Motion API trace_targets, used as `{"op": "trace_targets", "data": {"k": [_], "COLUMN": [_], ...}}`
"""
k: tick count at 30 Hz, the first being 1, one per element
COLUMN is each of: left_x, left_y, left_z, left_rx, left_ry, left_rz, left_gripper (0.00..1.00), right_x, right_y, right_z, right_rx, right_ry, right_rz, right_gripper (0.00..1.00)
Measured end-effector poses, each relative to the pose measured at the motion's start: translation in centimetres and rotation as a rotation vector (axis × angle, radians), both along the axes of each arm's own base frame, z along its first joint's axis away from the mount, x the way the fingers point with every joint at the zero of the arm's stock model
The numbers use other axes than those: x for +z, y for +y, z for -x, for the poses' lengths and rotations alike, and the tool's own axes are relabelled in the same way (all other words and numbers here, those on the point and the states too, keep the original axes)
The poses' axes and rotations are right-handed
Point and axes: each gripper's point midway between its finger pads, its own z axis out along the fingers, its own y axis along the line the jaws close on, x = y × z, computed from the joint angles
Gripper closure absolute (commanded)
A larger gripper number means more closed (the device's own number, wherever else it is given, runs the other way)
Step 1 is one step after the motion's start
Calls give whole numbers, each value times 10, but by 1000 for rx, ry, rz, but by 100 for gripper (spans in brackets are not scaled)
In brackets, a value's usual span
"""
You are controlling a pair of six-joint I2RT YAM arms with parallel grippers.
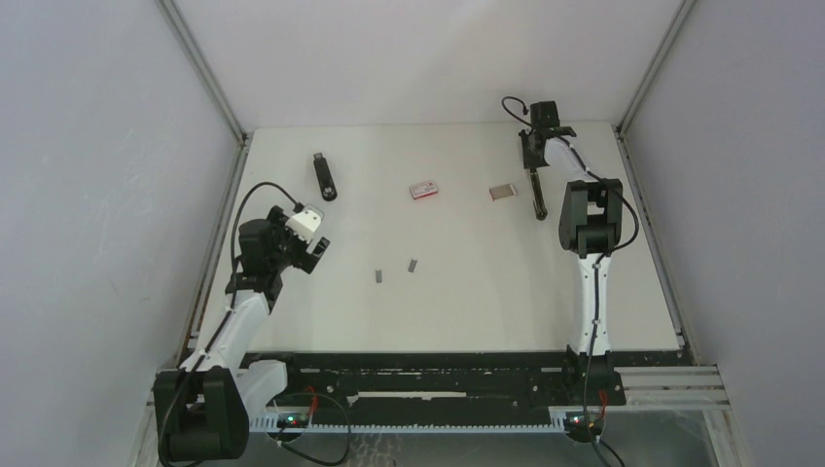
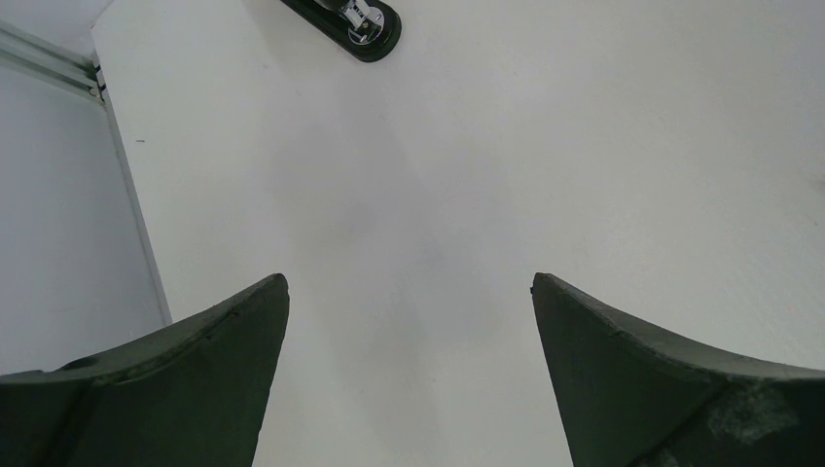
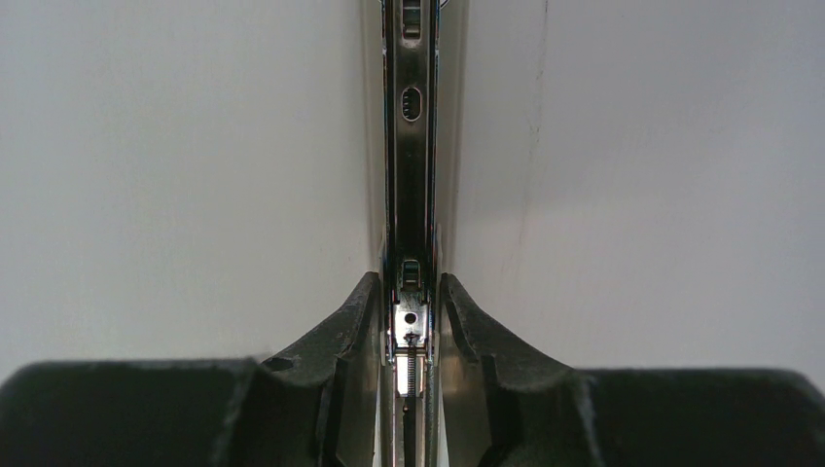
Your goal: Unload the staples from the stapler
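Right claw (image 3: 410,292) is clamped on the long black-and-chrome stapler (image 3: 411,175) by its rail, probably steadying it for emptying, while left claw (image 2: 409,292) hangs spread wide.

The table (image 1: 467,311) is plain white. The open stapler (image 1: 536,190) is black outside, and its metal channel (image 3: 411,146) is shiny silver. The second stapler (image 1: 324,177) is black too, with a chrome part at one end. The staples (image 1: 377,276) are grey. One small box (image 1: 423,190) is red and white, the other box (image 1: 502,192) pale brown. The left arm (image 1: 238,326) and the right arm (image 1: 590,282) are white with black joints.
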Motion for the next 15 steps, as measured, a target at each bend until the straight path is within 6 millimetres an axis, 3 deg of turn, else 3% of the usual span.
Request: {"op": "trace_targets", "data": {"k": [15], "left_x": [0], "left_y": [0], "left_z": [0], "left_rx": [1], "left_ry": [0], "left_rz": [0], "left_gripper": [0], "right_x": [-1], "right_y": [-2], "right_z": [0], "right_rx": [-18], "right_ry": [0], "right_rz": [-13], "right_gripper": [77]}}
